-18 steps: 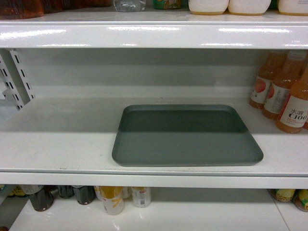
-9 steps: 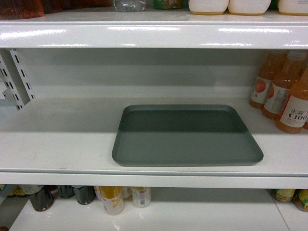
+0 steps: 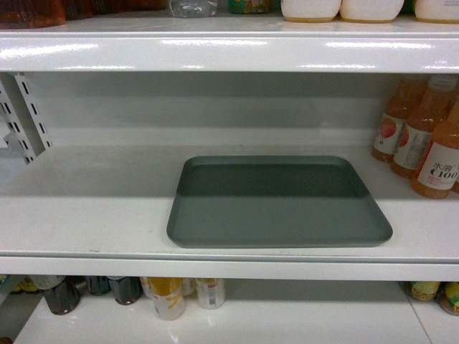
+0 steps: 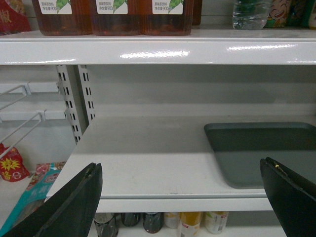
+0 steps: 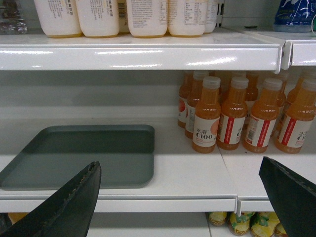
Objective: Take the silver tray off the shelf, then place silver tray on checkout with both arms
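Note:
The tray [image 3: 278, 202] lies flat on the white shelf [image 3: 93, 215], close to its front lip, grey-green and bare. It shows at the right of the left wrist view [image 4: 261, 150] and at the left of the right wrist view [image 5: 81, 154]. My left gripper [image 4: 180, 185] is open, held in front of the shelf edge to the left of the tray. My right gripper [image 5: 177, 185] is open too, in front of the shelf edge to the tray's right. Neither touches anything. No arm shows in the head view. The checkout is out of view.
Orange juice bottles [image 5: 232, 116] stand on the shelf right of the tray. The board above [image 3: 229, 50] carries white bottles and brown jugs. Slotted uprights [image 4: 74, 101] stand at the left. Cans and bottles [image 3: 172, 295] stand on part of the shelf below.

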{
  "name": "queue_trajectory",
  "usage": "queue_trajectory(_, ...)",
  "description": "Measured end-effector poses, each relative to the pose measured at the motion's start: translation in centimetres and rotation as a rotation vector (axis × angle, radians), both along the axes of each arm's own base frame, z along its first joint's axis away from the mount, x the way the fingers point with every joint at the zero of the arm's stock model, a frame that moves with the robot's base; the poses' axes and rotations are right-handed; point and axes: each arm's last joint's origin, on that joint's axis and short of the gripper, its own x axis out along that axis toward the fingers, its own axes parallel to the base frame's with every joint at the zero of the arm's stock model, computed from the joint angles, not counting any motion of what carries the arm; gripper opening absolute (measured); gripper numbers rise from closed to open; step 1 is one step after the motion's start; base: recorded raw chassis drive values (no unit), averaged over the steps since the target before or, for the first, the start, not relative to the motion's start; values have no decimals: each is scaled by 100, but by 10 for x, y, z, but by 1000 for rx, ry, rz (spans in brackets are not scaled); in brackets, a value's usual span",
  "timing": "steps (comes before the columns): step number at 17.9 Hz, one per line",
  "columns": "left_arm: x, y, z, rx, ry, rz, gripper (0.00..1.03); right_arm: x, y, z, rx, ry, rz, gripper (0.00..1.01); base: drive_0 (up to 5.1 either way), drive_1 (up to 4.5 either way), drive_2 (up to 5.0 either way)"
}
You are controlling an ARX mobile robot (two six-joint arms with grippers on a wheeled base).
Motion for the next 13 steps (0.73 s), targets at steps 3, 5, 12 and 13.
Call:
queue_trajectory(3, 0, 0, 0, 0, 0, 0, 98, 0, 0, 0, 0, 0, 0, 98, 0, 0, 0)
queue_trajectory(5, 0, 0, 0, 0, 0, 0, 98, 0, 0, 0, 0, 0, 0, 98, 0, 0, 0)
queue_trajectory(12, 1, -2, -2, -13, 192, 98, 98, 2, 0, -3, -24, 184, 94, 98, 0, 0, 0)
queue_trajectory(13, 13, -6, 4, -11, 329, 182, 98, 13, 1, -3, -36, 281, 159, 98, 0, 0, 0)
